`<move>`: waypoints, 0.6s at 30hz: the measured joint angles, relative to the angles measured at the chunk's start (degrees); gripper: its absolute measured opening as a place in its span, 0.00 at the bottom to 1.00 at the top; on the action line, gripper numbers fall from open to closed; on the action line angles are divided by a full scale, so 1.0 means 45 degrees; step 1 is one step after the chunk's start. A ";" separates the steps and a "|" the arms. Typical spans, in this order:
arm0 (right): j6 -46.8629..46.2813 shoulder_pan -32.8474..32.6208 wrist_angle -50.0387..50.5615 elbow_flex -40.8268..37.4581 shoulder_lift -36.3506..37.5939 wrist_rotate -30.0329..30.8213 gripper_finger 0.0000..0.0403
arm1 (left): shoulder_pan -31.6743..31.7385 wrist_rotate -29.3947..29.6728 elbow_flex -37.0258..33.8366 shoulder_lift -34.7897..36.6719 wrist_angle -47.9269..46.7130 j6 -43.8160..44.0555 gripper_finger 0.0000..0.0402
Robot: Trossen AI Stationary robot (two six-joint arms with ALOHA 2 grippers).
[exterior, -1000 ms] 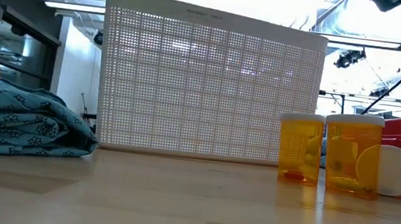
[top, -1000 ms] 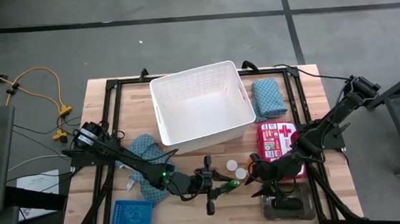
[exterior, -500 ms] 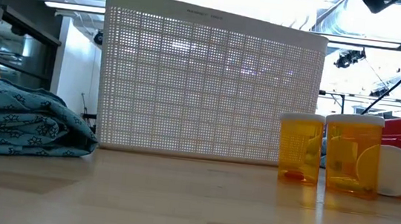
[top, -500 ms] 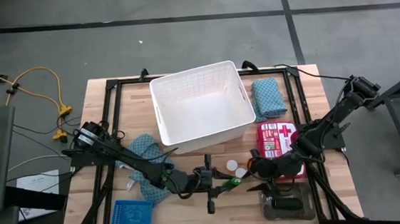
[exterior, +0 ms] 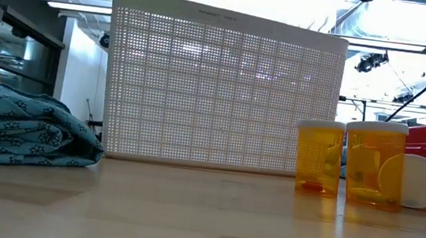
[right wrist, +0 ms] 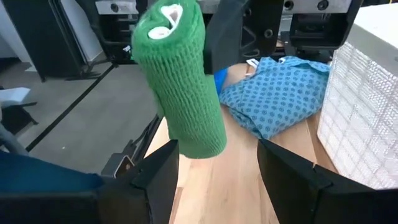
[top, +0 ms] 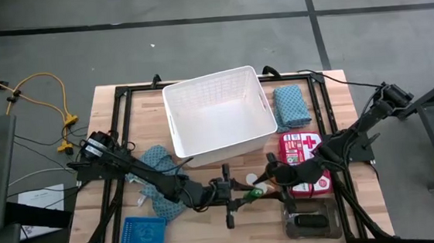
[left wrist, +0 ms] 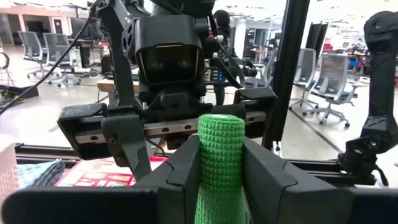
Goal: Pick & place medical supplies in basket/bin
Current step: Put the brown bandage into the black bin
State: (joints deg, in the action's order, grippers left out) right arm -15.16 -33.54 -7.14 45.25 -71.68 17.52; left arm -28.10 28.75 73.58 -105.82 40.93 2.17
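Handover step: green bandage roll (left wrist: pixel 221 163) clamped in left gripper (top: pixel 243 200) jaws; right gripper (right wrist: pixel 217 163) jaws open round it, must be closed next.

Grey concrete floor (top: pixel 194 30) all around the wooden table (top: pixel 110 138), with dark seam lines running across it. A yellow cable (top: pixel 48 92) snakes along the floor off to one side. Behind it's a big open office space: swivel chairs (left wrist: pixel 323 87), desks, bright ceiling lights (exterior: pixel 413 29) overhead.
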 joint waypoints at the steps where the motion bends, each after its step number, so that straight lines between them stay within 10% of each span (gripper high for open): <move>1: 0.0014 0.0000 -0.0041 0.0000 0.0000 -0.0009 0.51 | 0.0009 0.0000 0.0000 0.0000 0.0008 -0.0012 0.23; 18: 0.0498 0.0062 -0.1012 0.0000 0.0000 -0.0507 0.51 | 0.0551 -0.0193 0.0000 0.0000 0.0683 -0.0154 0.23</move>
State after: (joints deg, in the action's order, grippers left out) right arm -12.92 -33.26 -11.69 45.25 -71.68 15.24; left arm -25.62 27.89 73.58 -105.82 44.00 1.48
